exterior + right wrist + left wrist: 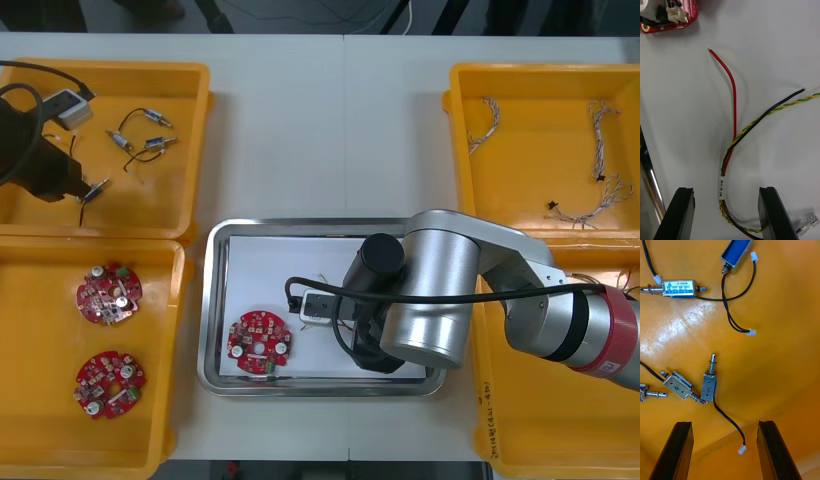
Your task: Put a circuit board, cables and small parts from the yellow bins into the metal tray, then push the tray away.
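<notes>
The circuit board (259, 343) in the metal tray (215, 300) is one of three; the other two (109, 294) lie in the near left bin (40, 380). There are four yellow bins (205, 120), two on each side of the worktop (330, 130).

The right wrist view cuts this board off at its edge. In the front view the right arm covers the tray's right part. The far right bin (530, 170) holds several twisted cables (598, 130), too tangled to count.

The right hand (728, 213) is low over the tray's white floor, fingers spread wide and gripping nothing. One cable (723, 183) lies between them without touching either. Its long axis runs away from the fingers, and the red strand's bare tip points towards the board. The black and yellow-green strands veer off sideways.

The left hand (724, 450) hangs over the far left bin (170, 200), fingers likewise wide apart and empty. Five small metal parts (709, 384) lie beyond them, some cut off.
</notes>
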Action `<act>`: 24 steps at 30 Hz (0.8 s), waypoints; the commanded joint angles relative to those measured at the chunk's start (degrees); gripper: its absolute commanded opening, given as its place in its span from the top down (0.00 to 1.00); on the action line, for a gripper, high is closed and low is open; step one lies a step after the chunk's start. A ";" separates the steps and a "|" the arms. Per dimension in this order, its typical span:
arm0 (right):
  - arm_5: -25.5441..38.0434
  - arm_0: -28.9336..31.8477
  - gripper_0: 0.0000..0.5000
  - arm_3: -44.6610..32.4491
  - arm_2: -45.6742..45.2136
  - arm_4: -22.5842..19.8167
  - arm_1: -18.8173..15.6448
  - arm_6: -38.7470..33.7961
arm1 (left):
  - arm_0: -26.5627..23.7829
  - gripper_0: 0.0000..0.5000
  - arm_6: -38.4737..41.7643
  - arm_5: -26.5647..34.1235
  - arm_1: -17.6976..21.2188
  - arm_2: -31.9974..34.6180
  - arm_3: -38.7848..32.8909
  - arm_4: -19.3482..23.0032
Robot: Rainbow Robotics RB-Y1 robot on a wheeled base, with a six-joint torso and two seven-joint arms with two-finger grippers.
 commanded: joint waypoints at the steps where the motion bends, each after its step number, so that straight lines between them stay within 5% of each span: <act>1: 0.93 0.50 0.00 -2.79 -0.04 0.83 1.03 -2.39 | -4.03 0.00 -4.72 -2.16 -0.51 -2.46 2.68 0.53; 10: 6.81 -0.38 0.00 -7.71 -6.81 -0.05 1.21 -4.50 | -6.41 0.00 -6.39 -3.66 -1.92 -4.39 5.76 -0.18; 24: 21.45 -6.80 0.00 -6.83 -28.95 -9.27 3.05 -8.01 | -7.37 0.00 -7.88 -9.11 -1.92 -8.96 9.28 0.61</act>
